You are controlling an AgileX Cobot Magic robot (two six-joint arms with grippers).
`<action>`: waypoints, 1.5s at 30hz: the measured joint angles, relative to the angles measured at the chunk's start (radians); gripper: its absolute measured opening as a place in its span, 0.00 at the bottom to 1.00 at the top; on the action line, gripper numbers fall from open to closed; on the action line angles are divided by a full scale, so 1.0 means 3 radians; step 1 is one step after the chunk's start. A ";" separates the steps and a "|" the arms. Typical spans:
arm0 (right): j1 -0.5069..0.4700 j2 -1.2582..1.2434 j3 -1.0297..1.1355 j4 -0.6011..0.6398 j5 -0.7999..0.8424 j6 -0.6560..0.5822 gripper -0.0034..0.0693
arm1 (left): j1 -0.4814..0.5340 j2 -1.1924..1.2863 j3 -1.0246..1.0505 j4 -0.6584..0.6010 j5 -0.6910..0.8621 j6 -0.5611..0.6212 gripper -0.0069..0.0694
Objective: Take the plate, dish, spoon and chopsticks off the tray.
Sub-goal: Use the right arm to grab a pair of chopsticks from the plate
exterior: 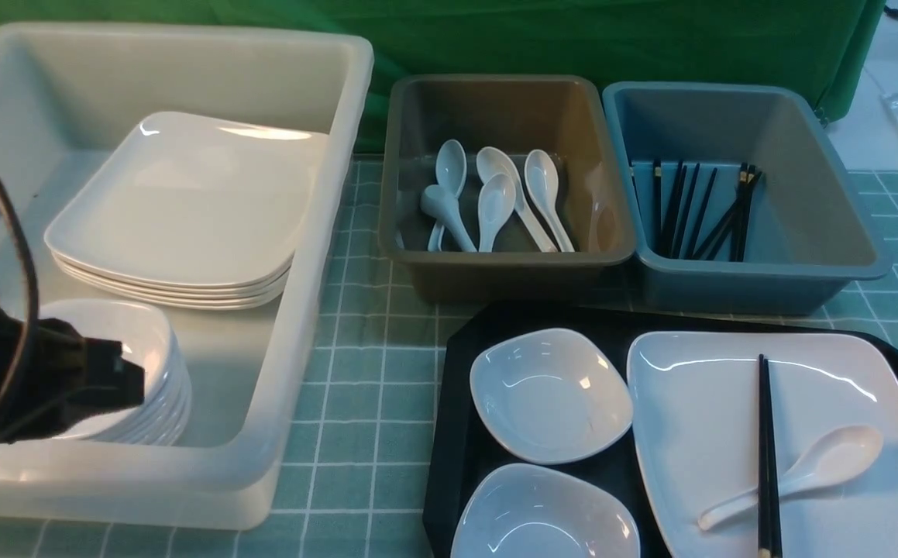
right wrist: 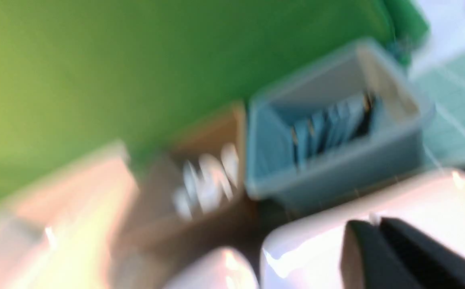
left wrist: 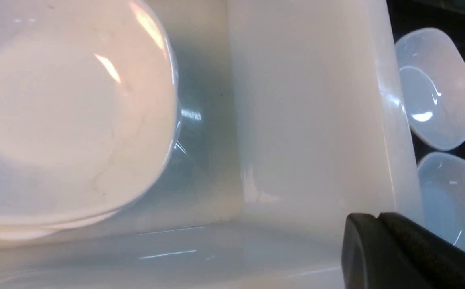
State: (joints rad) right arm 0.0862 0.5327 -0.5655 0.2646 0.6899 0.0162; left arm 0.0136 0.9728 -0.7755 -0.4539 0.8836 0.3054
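The black tray (exterior: 460, 457) lies at the front right. On it rests the large white plate (exterior: 696, 434). The black chopsticks (exterior: 765, 434) lie along the plate and cross the handle of the white spoon (exterior: 820, 461). Two small white dishes (exterior: 549, 395) (exterior: 541, 519) sit on the tray left of the plate. My left gripper (exterior: 132, 381) (left wrist: 376, 216) is shut and empty, inside the white tub over a stack of dishes (left wrist: 68, 112). My right gripper (right wrist: 376, 220) shows only in its blurred wrist view, shut, above the plate (right wrist: 417, 196).
A big white tub (exterior: 317, 256) at the left holds stacked plates (exterior: 177, 209) and small dishes. Behind the tray stand a grey-brown tub (exterior: 510, 267) with several spoons and a blue tub (exterior: 758, 283) with several chopsticks. A green checked cloth covers the table.
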 joint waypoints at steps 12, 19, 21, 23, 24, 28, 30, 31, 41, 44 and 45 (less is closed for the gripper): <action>0.0036 0.1955 -0.0721 0.0022 0.0880 -0.0337 0.14 | -0.1614 0.0150 0.0000 0.0759 0.0001 -0.0984 0.09; 0.0501 0.2700 -0.0723 -0.0065 0.0353 -0.0001 0.74 | -0.2137 0.0294 0.0000 0.0923 -0.0191 -0.1384 0.09; 0.0592 0.2873 -0.0723 -0.0181 0.0172 0.0177 0.81 | -0.2144 0.0309 0.0000 0.0931 -0.0205 -0.1392 0.09; 0.0630 0.3029 -0.0723 -0.0244 0.0077 0.0260 0.81 | -0.2144 0.0313 0.0000 0.0948 -0.0205 -0.1392 0.09; 0.0638 0.3087 -0.0723 -0.0262 0.0036 0.0284 0.80 | -0.2144 0.0313 0.0000 0.0948 -0.0205 -0.1392 0.09; 0.0651 0.3330 -0.0723 -0.0308 -0.0105 0.0340 0.76 | -0.2144 0.0313 0.0000 0.0948 -0.0208 -0.1399 0.09; 0.0652 0.3419 -0.0725 -0.0311 -0.0143 0.0343 0.74 | -0.2144 0.0313 0.0000 0.0948 -0.0216 -0.1399 0.09; 0.0652 0.3463 -0.0725 -0.0311 -0.0154 0.0343 0.72 | -0.2144 0.0313 0.0000 0.0948 -0.0224 -0.1399 0.09; 0.0652 0.3469 -0.0728 -0.0320 -0.0159 0.0257 0.25 | -0.2159 0.0313 0.0000 0.0949 -0.0245 -0.1401 0.09; 0.0652 0.3153 -0.0728 -0.0320 -0.0081 0.0248 0.26 | -0.2159 0.0313 0.0000 0.0959 -0.0248 -0.1401 0.09; 0.0652 0.3064 -0.0728 -0.0316 -0.0036 0.0248 0.26 | -0.2159 0.0313 0.0000 0.0959 -0.0248 -0.1401 0.09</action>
State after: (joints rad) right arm 0.2818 1.4518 -0.7838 0.1698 0.6791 0.0906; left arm -0.6342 1.0666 -0.7755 -0.1663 0.8093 -0.1150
